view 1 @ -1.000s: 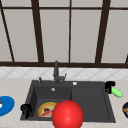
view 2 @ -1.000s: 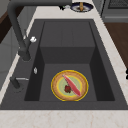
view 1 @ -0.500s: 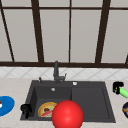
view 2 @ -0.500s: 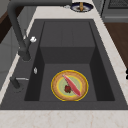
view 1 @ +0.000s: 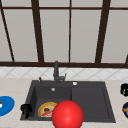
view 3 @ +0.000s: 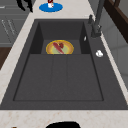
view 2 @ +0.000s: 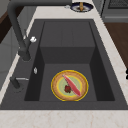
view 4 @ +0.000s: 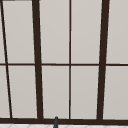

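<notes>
My left hand point(view 1: 26, 110) hangs at the sink's front left corner with its fingers pointing loosely down and nothing in them; it also appears as the left hand point(view 3: 25, 4) in the right side view. At the picture's right edge, my right hand point(view 1: 124, 89) is above the counter, curled on a small green thing point(view 1: 123, 91). A yellow plate point(view 2: 69, 85) with a red strip and a dark red bit lies in the sink's left basin point(view 1: 37, 100). A big red ball point(view 1: 67, 115) covers the sink's front edge.
A blue plate point(view 1: 5, 105) with a small item lies on the counter left of the sink. A dark plate point(view 1: 125, 109) sits on the counter at the right. The dark faucet point(view 1: 56, 72) stands behind the sink, below a window.
My right hand has moved to the right with the green thing, from beside the sink's right rim to the picture's edge. The left hand, plate and ball have stayed put.
</notes>
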{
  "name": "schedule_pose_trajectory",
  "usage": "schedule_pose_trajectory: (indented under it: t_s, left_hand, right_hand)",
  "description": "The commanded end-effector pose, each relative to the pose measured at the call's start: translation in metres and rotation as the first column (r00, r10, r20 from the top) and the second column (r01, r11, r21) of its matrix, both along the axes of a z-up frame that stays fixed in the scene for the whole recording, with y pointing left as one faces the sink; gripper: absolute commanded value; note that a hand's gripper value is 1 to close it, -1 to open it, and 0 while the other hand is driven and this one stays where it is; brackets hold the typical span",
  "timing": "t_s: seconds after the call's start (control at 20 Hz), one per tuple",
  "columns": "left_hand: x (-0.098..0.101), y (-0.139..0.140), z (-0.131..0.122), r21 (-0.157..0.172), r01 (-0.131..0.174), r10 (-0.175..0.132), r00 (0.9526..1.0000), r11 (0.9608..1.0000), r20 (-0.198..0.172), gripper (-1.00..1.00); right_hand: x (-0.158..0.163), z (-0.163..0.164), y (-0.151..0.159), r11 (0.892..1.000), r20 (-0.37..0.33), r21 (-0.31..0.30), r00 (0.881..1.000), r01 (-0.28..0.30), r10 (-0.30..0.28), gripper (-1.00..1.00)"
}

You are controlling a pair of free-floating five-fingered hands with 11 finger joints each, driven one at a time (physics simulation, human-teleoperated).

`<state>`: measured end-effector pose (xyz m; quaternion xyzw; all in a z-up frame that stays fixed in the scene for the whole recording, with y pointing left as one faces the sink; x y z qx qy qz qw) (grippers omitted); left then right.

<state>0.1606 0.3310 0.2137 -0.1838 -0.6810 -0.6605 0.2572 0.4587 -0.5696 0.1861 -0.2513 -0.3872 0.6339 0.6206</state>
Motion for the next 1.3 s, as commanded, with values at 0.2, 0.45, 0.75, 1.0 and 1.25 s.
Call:
schedule_pose_trajectory:
  t_s: [0.2, 0.45, 0.75, 1.0, 1.25]
  left_hand:
    - [0.000, 0.000, 0.000, 0.000, 0.000, 0.000, 1.0000, 1.0000, 0.000, 0.00]
    - [0.000, 0.000, 0.000, 0.000, 0.000, 0.000, 1.0000, 1.0000, 0.000, 0.00]
    - [0.000, 0.000, 0.000, 0.000, 0.000, 0.000, 1.0000, 1.0000, 0.000, 0.00]
    - [0.000, 0.000, 0.000, 0.000, 0.000, 0.000, 1.0000, 1.0000, 0.000, 0.00]
    - [0.000, 0.000, 0.000, 0.000, 0.000, 0.000, 1.0000, 1.0000, 0.000, 0.00]
  right_hand:
    - [-0.024, -0.021, -0.036, 1.000, 0.003, 0.003, 1.000, -0.008, 0.008, 1.00]
    - [-0.043, -0.039, -0.048, 1.000, 0.015, -0.016, 1.000, 0.008, -0.008, 1.00]
    - [-0.051, -0.062, -0.059, 1.000, 0.014, -0.026, 1.000, 0.005, -0.005, 1.00]
    - [-0.049, -0.074, -0.050, 0.997, 0.038, -0.072, 0.999, 0.009, -0.006, 1.00]
    - [-0.082, -0.061, -0.056, 0.998, 0.154, -0.057, 0.988, 0.034, -0.025, 1.00]
